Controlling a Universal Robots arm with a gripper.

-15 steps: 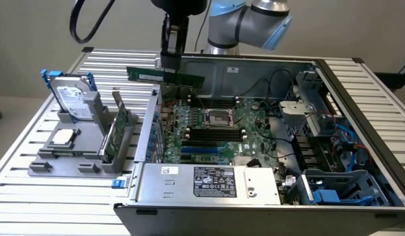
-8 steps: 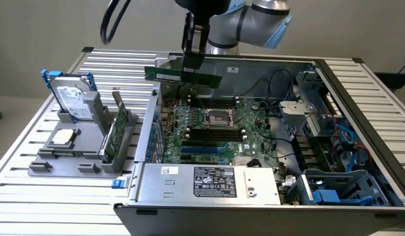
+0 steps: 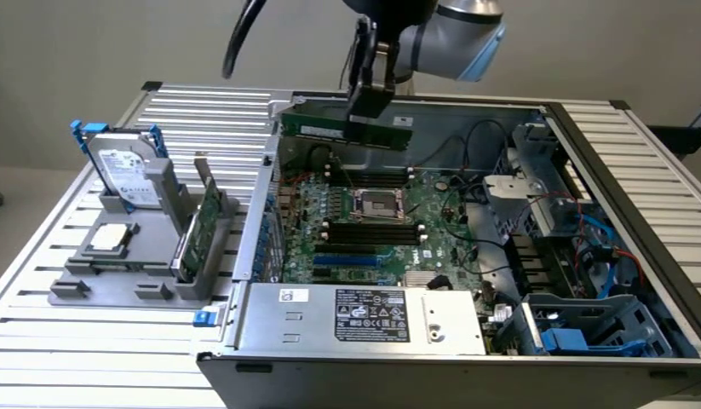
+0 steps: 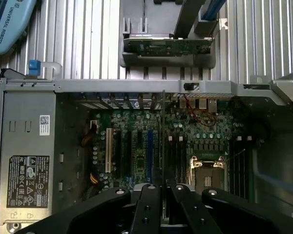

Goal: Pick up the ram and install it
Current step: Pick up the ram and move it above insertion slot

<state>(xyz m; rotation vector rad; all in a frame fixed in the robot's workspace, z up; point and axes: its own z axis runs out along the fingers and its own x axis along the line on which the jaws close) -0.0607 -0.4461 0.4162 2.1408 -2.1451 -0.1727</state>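
Slatted table (image 3: 66, 341) bears open computer case (image 3: 441, 379), seemingly plastic rack (image 3: 71, 294).

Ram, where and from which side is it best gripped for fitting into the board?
Probably the ram mid-length on its upper long edge, from above, as the gripper holds it: it is a thin, long stick hanging level, and that leaves its lower edge free.
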